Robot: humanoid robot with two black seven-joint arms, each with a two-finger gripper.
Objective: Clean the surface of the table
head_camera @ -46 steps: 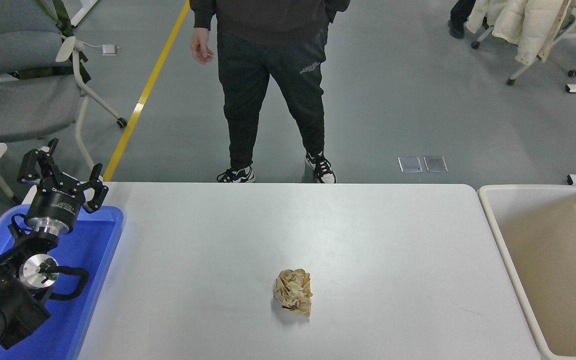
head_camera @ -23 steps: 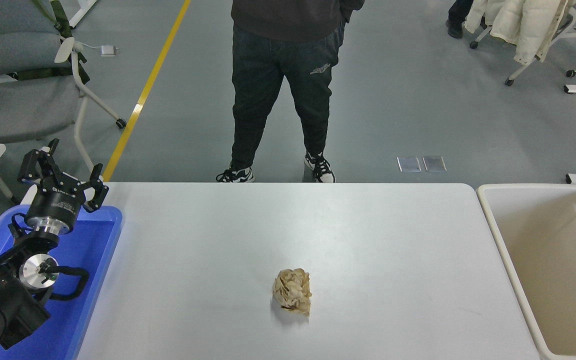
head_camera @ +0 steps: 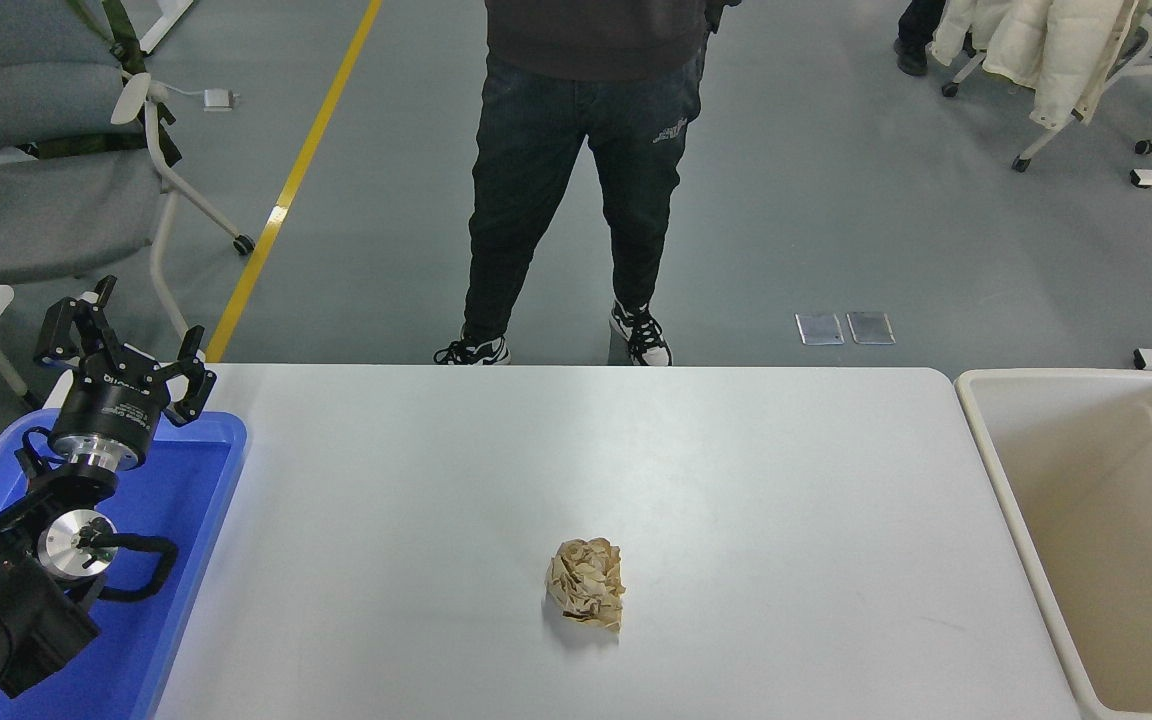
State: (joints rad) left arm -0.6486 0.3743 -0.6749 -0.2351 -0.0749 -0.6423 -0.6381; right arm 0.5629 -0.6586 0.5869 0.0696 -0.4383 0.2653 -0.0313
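The white table surface [head_camera: 736, 480] fills the middle of the head view. A crumpled ball of tan paper [head_camera: 587, 583] lies on it, a little toward the near edge. My left gripper [head_camera: 126, 345] is parked at the left, above the far end of the blue tray, with its fingers spread open and nothing between them. It is far to the left of the paper ball. The right arm is out of view.
A blue plastic tray [head_camera: 186, 520] sits at the table's left end under my left arm. A beige plastic bin [head_camera: 1016, 520] stands off the right end. A person in dark trousers [head_camera: 576, 180] stands just beyond the far edge. Chairs stand on the floor at the back.
The person at the far side has shifted to the right. The paper ball and my left arm have not moved.
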